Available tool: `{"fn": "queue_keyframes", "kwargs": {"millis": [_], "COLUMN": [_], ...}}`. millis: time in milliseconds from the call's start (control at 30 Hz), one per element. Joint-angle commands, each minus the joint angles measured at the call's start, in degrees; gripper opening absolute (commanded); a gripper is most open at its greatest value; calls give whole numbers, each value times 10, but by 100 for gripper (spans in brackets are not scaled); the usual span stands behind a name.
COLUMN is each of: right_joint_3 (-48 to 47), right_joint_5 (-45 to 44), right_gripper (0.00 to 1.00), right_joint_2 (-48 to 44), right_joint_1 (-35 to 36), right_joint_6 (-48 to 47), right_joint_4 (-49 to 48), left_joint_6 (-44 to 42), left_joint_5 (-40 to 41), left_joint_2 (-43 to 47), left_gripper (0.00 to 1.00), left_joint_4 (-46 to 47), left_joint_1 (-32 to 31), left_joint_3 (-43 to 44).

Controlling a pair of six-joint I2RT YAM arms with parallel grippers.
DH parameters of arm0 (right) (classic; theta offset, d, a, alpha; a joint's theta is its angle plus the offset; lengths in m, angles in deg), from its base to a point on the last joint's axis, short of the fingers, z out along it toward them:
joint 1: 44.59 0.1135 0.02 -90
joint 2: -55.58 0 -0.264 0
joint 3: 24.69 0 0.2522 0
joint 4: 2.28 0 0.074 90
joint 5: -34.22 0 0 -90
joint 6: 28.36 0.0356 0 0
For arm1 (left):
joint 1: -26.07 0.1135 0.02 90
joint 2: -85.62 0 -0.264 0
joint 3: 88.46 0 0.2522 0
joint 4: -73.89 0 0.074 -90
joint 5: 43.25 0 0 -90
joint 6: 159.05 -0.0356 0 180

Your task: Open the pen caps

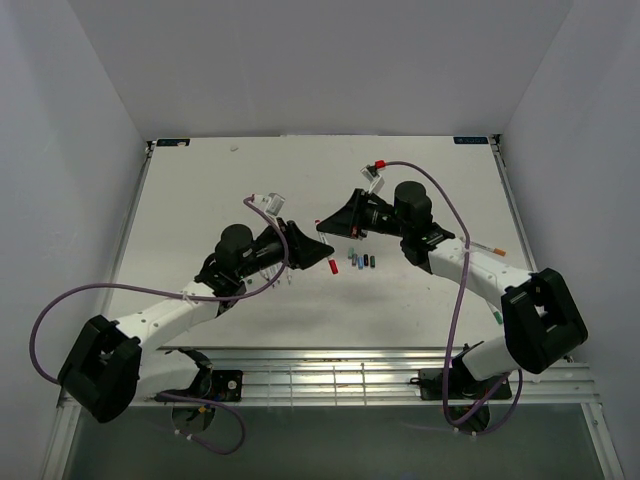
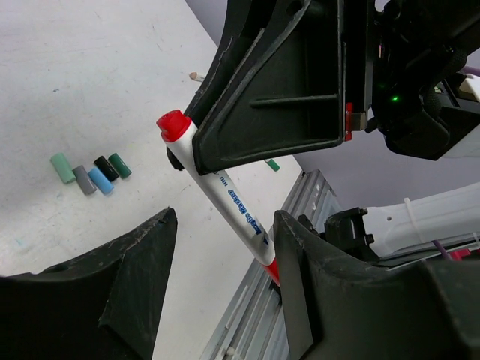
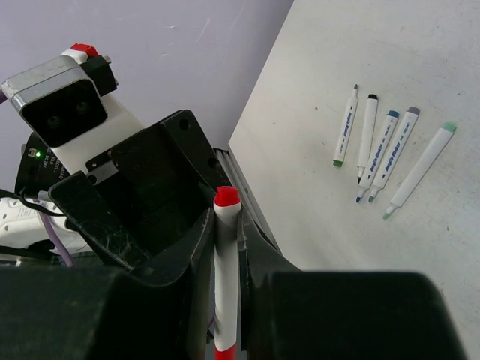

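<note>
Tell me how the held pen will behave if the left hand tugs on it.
The pen looks like a stiff plastic barrel, so it probably won't bend. The right hand pinches it near one red cap, leaving most of the barrel free, so a tug may pivot or slide it. Its smooth round surface is likely slippery.

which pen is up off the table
The red-capped pen, clamped in the right gripper. The other five pens lie flat side by side on the table, none showing red.
</note>
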Motion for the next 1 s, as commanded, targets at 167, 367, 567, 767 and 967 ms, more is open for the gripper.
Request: {"fn": "queue_keyframes", "kwargs": {"millis": [167,367,567,767,967], "right_joint_3": [7,17,19,19,73], "right_joint_5": [-1,-10,-12,-57,-99], "right_gripper": [8,8,32,59,59], "right_joint_2": [10,5,7,-27,-88], "right_joint_1": [10,11,11,-7,-13], "right_joint_6": [3,-5,-15,-102,-163], "right_joint_4": [-45,-52,-48,68,125], "left_joint_6": [43,59,67,71,77], "left_joint_5": [-14,-19,-24,-17,-8], "left_joint_2": [-13,-17,-22,-15,-12], "left_gripper": [54,31,13,0,0], "left_joint_4": [45,48,48,45,18], "left_joint_1": [-3,-3,-3,-3,-3], "left_joint_3": [0,-2,-4,-5,17]}}
